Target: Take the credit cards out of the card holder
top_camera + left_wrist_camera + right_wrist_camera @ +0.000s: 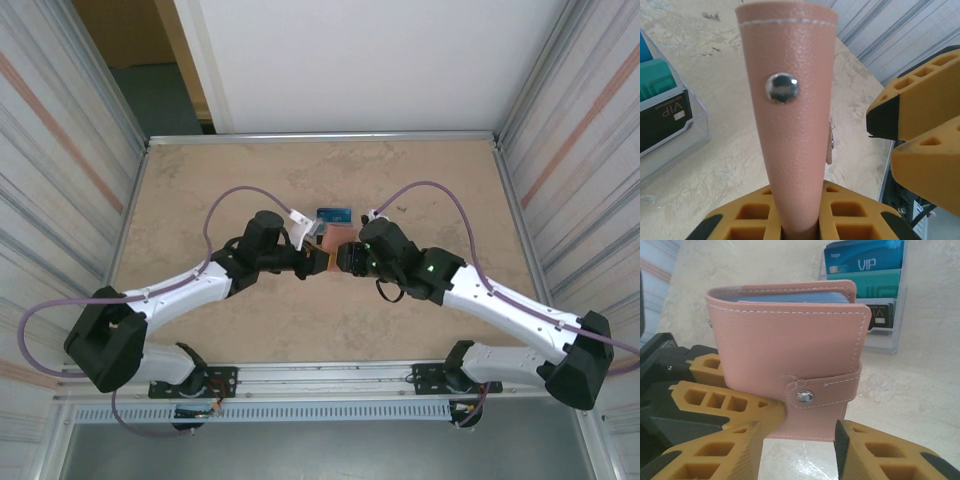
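The card holder (785, 345), a tan-pink leather wallet, is upright and closed, its strap (840, 387) snapped down. My left gripper (802, 225) is shut on one edge of it and holds it off the table. My right gripper (797, 440) is open, its fingertips in front of the holder's lower edge without clamping it. Pale blue inner panels (790, 297) show along the holder's top. In the top view both grippers meet at the card holder (328, 258) mid-table. Blue, teal and black credit cards (865, 262) stand in a clear stand behind it.
The clear plastic stand (897, 335) holding the cards sits on the marbled tabletop (230, 170) just beyond the grippers. A raised metal rim (320, 138) borders the table and corrugated walls (60, 150) close in both sides.
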`<state>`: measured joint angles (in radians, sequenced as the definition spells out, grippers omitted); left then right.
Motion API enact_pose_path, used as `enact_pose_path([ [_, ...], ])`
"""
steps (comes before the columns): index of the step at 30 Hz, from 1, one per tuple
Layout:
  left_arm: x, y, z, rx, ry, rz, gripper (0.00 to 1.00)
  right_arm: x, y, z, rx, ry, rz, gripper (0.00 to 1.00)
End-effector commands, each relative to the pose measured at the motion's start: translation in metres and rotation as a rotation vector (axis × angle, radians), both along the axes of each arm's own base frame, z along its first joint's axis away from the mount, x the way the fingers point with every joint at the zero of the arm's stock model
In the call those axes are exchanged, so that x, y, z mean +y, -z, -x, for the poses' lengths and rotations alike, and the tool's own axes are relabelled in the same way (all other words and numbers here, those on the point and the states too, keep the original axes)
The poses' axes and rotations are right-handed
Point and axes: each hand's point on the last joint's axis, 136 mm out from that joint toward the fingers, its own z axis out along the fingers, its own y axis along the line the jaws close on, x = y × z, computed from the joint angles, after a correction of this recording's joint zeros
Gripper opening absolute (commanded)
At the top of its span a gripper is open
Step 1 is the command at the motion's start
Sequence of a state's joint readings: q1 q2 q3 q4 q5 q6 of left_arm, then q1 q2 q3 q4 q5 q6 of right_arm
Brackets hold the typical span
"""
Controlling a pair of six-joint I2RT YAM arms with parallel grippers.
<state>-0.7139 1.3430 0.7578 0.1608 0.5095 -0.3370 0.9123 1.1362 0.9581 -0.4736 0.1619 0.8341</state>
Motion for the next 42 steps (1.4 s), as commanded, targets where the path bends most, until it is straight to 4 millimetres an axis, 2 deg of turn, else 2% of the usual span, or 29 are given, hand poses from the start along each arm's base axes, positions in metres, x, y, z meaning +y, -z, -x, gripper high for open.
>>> enact_pose_path([
  [1, 0.0, -0.023, -0.003, -0.073, -0.016, 0.051, 0.0, 0.0, -0.014, -0.009, -0.021, 0.054, -0.018, 0.43],
  [14, -0.004, -0.028, 0.0, -0.08, 0.012, 0.075, 0.0, 0.002, -0.009, -0.025, -0.015, 0.104, -0.017, 0.43],
  [23, -0.007, -0.027, 0.003, -0.07, 0.034, 0.084, 0.0, 0.011, -0.011, -0.031, -0.025, 0.094, -0.052, 0.42],
  [27, -0.009, -0.028, 0.005, -0.069, 0.051, 0.094, 0.0, 0.013, -0.01, -0.032, -0.026, 0.089, -0.051, 0.45],
  [35, -0.011, -0.033, 0.009, -0.08, 0.084, 0.111, 0.0, -0.001, 0.007, -0.036, 0.015, 0.152, -0.01, 0.44],
  [42, -0.011, -0.034, 0.007, -0.082, 0.079, 0.109, 0.0, -0.01, 0.008, -0.036, 0.014, 0.173, 0.006, 0.4],
])
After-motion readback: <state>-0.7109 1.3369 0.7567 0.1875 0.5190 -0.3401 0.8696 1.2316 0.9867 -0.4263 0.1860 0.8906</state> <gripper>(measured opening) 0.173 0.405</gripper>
